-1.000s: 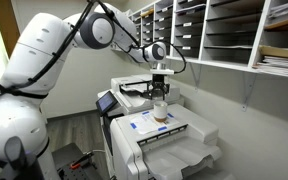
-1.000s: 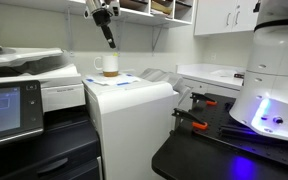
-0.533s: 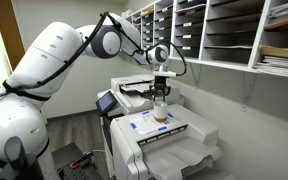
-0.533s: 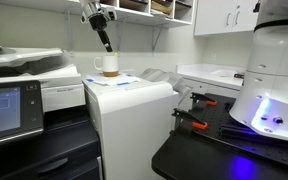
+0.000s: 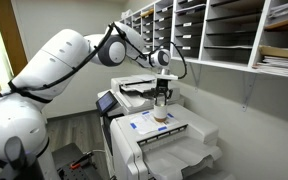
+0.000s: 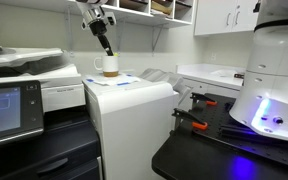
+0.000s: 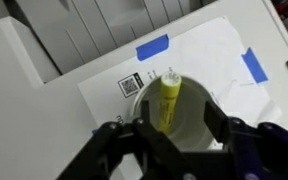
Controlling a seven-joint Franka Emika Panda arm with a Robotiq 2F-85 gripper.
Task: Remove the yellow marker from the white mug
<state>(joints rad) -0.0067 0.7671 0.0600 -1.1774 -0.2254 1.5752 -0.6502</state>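
In the wrist view the yellow marker (image 7: pixel 167 100) stands tilted inside the white mug (image 7: pixel 198 122), its tip over the far rim. My gripper (image 7: pixel 179 113) is open right above the mug, one finger on each side of its rim and neither touching the marker. In both exterior views the gripper (image 5: pixel 162 95) (image 6: pixel 105 45) hangs just over the mug (image 5: pixel 161 113) (image 6: pixel 110 66), which stands on top of the printer. The marker is too small to make out there.
The mug stands on a white sheet (image 7: pixel 224 55) fixed with blue tape (image 7: pixel 152 46) on the printer top (image 5: pixel 169 130). A copier with a touch screen (image 6: pixel 6 105) stands beside it. Wall shelves with paper stacks (image 5: pixel 219 30) hang above and behind.
My gripper has come down a little and closer over the mug, and the arm's elbow has shifted. The mug and the marker have not moved.
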